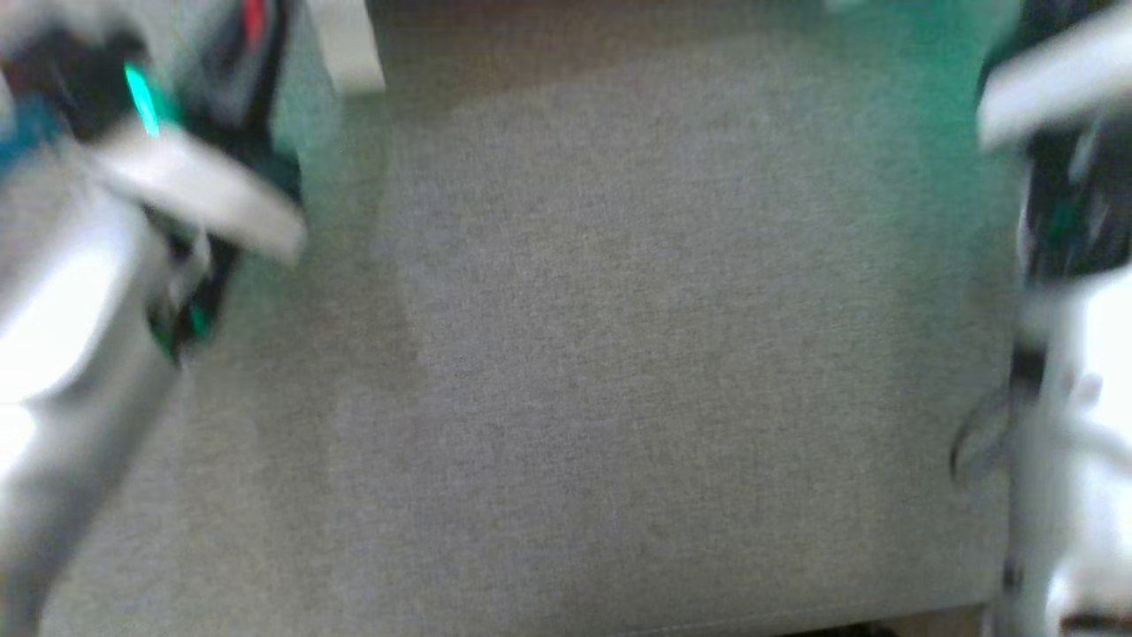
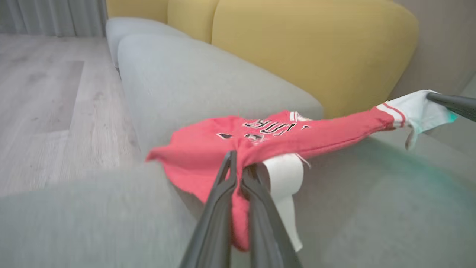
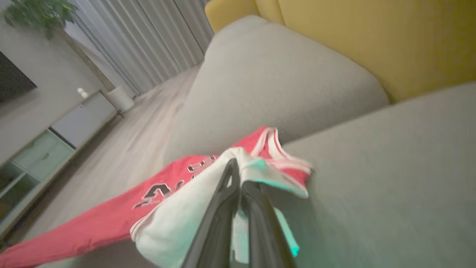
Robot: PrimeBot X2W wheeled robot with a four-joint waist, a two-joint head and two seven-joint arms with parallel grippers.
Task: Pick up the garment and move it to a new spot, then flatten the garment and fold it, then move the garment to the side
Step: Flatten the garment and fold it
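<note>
- Garment (image 2: 208, 149): red jersey with white trim and dark lettering. It is stretched between my two arms above the grey sofa seat (image 2: 372, 208), and its lower part sags.
- My left fingers (image 2: 220, 193): pressed together, pinching a red fold beside a white panel.
- My right fingers (image 3: 216, 212): pressed together, pinching the white-trimmed end.
- Yellow backrest (image 2: 316, 48): behind the seat.
- Pale wooden floor (image 2: 48, 104): beside the sofa.
</note>
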